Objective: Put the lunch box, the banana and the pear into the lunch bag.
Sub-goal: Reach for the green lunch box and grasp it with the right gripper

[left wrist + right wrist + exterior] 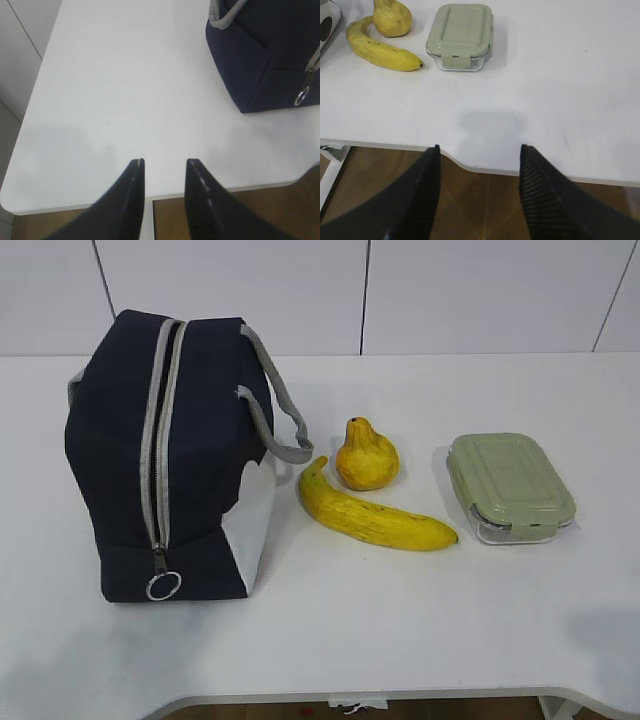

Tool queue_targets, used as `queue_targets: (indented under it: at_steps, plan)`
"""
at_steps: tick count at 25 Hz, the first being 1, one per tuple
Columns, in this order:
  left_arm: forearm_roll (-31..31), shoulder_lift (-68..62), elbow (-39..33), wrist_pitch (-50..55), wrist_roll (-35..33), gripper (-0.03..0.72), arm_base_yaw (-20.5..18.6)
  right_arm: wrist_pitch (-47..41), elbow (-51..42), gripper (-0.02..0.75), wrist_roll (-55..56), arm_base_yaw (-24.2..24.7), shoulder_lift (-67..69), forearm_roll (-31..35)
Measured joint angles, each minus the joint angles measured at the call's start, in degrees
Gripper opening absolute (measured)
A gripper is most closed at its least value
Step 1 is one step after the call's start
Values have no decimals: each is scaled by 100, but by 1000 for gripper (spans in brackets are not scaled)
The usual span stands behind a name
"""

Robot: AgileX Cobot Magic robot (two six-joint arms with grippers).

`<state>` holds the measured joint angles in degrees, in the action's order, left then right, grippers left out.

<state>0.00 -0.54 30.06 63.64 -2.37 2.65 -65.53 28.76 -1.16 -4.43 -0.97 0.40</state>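
The navy lunch bag (pixel 165 455) lies at the left of the white table, its grey zipper closed and the ring pull (pixel 163 586) facing the front. To its right rest the pear (pixel 366 455), the banana (pixel 375 514) and the green-lidded lunch box (pixel 510 487). Neither arm shows in the exterior view. My left gripper (pixel 165 162) hovers open over the table's front left edge, with the lunch bag (pixel 265 55) off to its upper right. Over the front edge my right gripper (pixel 480 147) stands open and empty, well short of the lunch box (pixel 461 36), banana (pixel 380 50) and pear (pixel 392 19).
The table's front edge (pixel 400 698) has a curved cut-out near the middle, with brown floor below. A white panelled wall runs behind the table.
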Motion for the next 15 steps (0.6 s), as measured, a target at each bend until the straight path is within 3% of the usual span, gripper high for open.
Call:
queue_targets:
  at_steps: [15]
  plan:
    - [0, 0, 0, 0, 0, 216, 0, 0, 0, 401, 0, 0, 0, 0]
